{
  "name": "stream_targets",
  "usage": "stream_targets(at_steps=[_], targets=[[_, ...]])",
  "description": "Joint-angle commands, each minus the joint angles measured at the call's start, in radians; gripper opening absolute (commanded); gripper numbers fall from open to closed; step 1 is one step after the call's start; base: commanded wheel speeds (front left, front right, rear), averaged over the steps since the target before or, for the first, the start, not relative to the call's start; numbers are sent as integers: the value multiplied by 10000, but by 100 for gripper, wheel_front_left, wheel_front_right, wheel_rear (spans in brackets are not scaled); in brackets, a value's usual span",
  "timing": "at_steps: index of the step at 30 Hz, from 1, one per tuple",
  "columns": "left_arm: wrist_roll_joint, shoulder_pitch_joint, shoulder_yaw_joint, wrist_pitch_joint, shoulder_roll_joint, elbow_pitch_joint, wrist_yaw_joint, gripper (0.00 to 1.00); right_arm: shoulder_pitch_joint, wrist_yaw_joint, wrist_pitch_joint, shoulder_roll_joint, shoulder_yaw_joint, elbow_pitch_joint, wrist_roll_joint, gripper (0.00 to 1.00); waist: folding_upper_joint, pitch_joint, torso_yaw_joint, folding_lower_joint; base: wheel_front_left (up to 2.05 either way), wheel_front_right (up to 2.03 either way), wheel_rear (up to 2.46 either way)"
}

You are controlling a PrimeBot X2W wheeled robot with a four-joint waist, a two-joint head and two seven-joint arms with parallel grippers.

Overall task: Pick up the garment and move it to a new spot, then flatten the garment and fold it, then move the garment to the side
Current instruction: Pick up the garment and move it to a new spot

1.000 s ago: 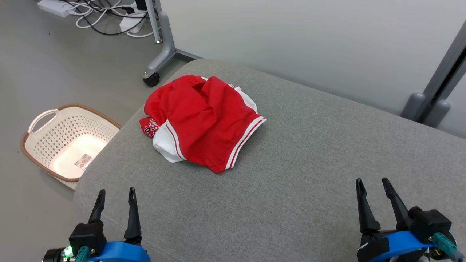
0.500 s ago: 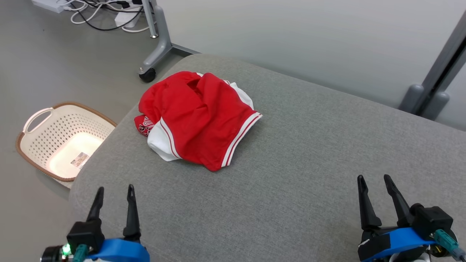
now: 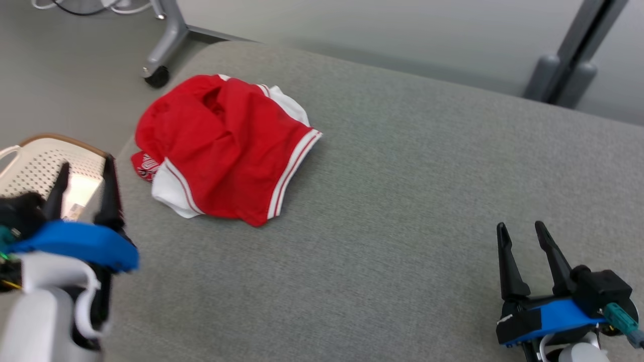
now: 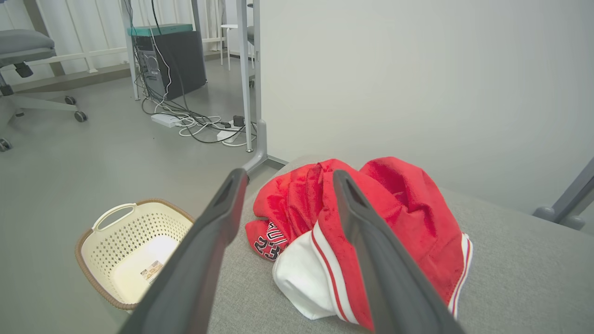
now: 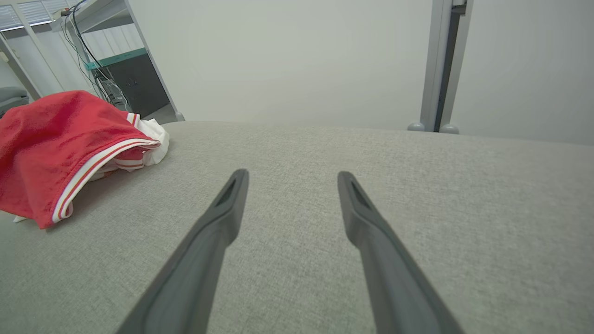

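Grey woven fabric is covering the broad padded surface point(image 3: 412, 201). Toward its far left corner the garment point(image 3: 221, 151), red with white panels and white-striped hems, is lying in a crumpled heap. On the floor beside that edge a cream perforated basket point(image 3: 30, 166) with a brown rim is sitting, holding a small label point(image 4: 151, 271) too small to read. The left gripper point(image 3: 86, 165) is hovering near the garment, its fingers spread and grasping nothing. The right gripper point(image 3: 519, 226) is sitting well apart, fingers likewise released. The number "23" point(image 4: 268, 242) is showing on a red fold.
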Motion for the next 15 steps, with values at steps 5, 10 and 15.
stream_targets(at_steps=[5,10,15], targets=[[-716,-1567,714,1347,734,683,19,100,-400,1,107,-56,89,-275,-345,100,0,674,-719,-1,0,0,0],[-1200,-2348,1178,2187,1290,1510,81,100,-608,1,193,-51,255,-555,-675,100,0,1300,-1491,-1,0,0,0],[-1515,-2730,1449,2735,1543,2030,179,100,-743,1,261,-54,325,-832,-842,100,0,1773,-2056,-1,0,0,0]])
